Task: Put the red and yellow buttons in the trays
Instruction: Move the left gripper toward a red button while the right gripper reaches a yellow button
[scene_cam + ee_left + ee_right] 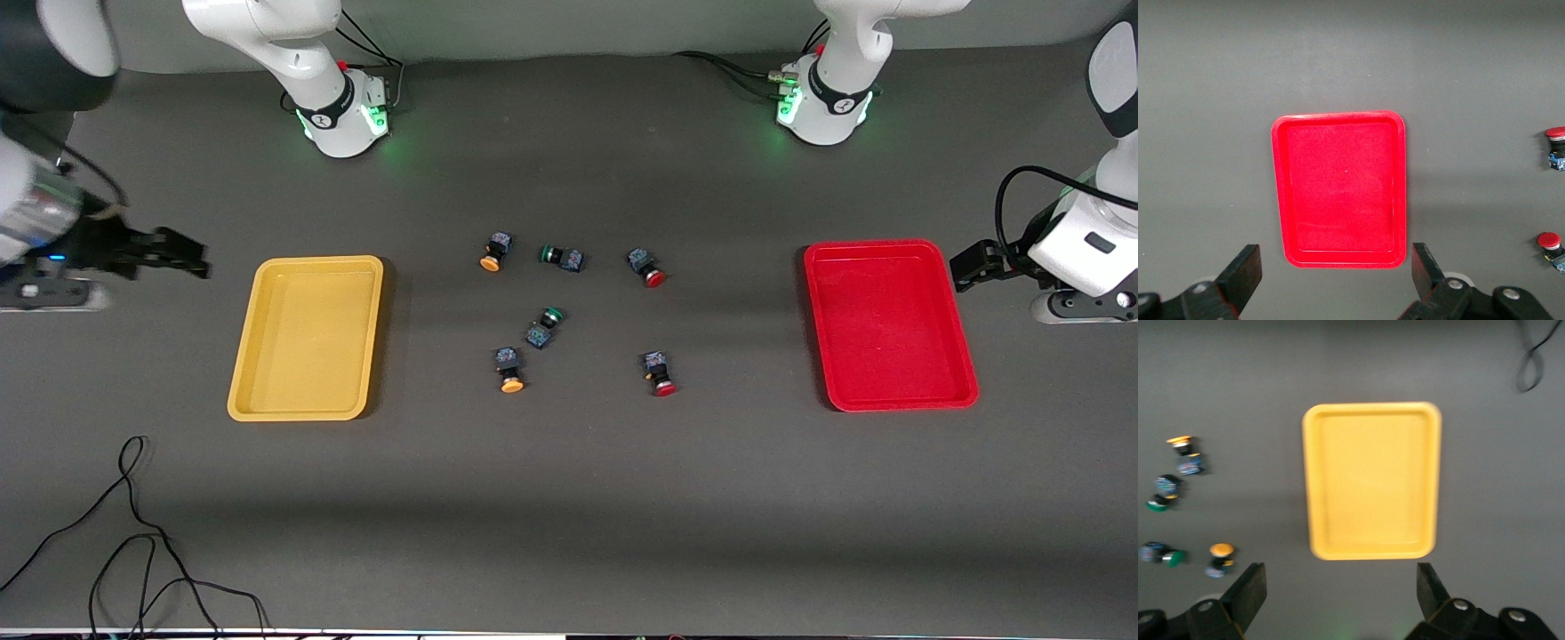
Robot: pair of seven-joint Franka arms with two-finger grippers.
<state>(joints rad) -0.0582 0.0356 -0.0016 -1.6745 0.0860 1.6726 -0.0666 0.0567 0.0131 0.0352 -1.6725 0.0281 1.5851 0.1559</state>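
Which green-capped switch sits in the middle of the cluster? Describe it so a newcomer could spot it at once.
Start at the grey table between the yellow tray and the red tray, where six small switches lie. The middle green-capped switch lies among the other five, nearer the front camera than the other green-capped switch. Its neighbours nearest the camera have orange or red caps.

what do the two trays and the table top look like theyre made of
Red tray and yellow tray: probably moulded plastic, smooth, slightly glossy, with rounded corners and raised rims. Table: dark grey and matte with no glare, perhaps a fabric or rubber mat; the exact material is unclear.
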